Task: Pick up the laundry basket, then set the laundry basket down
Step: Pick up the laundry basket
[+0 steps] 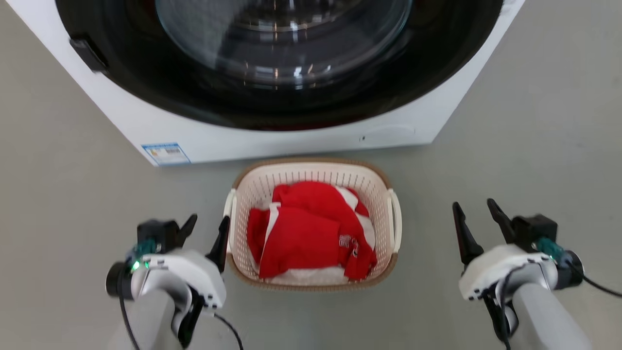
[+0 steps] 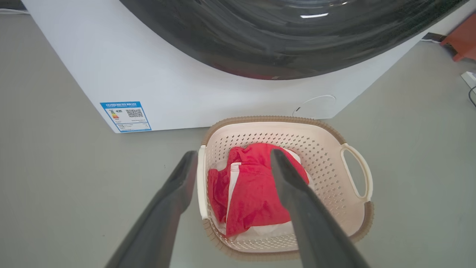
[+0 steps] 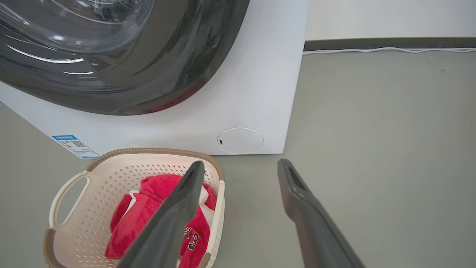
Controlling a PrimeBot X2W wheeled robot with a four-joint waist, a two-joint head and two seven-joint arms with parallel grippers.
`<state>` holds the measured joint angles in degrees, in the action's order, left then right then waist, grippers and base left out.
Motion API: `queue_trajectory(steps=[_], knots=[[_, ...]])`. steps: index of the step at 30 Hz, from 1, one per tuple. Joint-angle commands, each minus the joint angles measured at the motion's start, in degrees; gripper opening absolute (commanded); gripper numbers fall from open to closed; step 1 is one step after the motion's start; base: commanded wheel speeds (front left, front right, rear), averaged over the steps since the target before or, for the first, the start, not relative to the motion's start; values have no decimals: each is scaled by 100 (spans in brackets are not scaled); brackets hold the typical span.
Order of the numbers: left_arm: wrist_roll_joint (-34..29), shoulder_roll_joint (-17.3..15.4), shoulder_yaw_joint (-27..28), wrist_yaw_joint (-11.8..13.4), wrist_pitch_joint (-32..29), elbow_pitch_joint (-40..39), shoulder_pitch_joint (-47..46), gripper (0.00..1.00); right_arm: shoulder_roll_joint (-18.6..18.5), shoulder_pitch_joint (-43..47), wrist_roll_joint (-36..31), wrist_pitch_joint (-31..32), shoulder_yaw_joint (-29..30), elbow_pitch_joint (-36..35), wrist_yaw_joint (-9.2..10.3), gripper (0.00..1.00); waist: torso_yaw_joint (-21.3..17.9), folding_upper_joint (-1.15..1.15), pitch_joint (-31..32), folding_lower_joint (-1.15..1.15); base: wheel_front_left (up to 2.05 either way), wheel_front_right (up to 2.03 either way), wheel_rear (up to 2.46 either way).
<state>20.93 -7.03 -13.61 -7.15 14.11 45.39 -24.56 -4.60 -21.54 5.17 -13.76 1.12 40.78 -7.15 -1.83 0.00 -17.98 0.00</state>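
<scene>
We see a grey floor and a pale wall. On the floor stand one white washer and, just before it, one laundry basket with red clothing inside. There are two tools: the left tool is spread just beside the basket, and the right tool is spread too, farther away.

Clothes in basket, basket in frt of washer

The left gripper and the right gripper both point forward, jaws spread wide apart, holding nothing
</scene>
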Motion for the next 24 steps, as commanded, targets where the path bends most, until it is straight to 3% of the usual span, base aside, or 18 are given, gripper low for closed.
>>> queue_trajectory(steps=[1, 10, 24], knots=[[77, -106, 96, -34, -15, 123, -354, 100, 50, -230, 23, 42, -173, 135, -34, 100, 23, 0, -289, 0, 0, 0, 0], [206, -36, -308, -34, -95, 1113, -1315, 100, 130, -1103, 81, 11, -414, 1133, -34, 100, 24, 0, -980, 0, 0, 0, 0], [385, -82, -678, -34, -43, 1976, -2284, 100, 162, -1803, 99, -119, -560, 1619, -34, 100, -7, 0, -1956, 0, 0, 0, 0]])
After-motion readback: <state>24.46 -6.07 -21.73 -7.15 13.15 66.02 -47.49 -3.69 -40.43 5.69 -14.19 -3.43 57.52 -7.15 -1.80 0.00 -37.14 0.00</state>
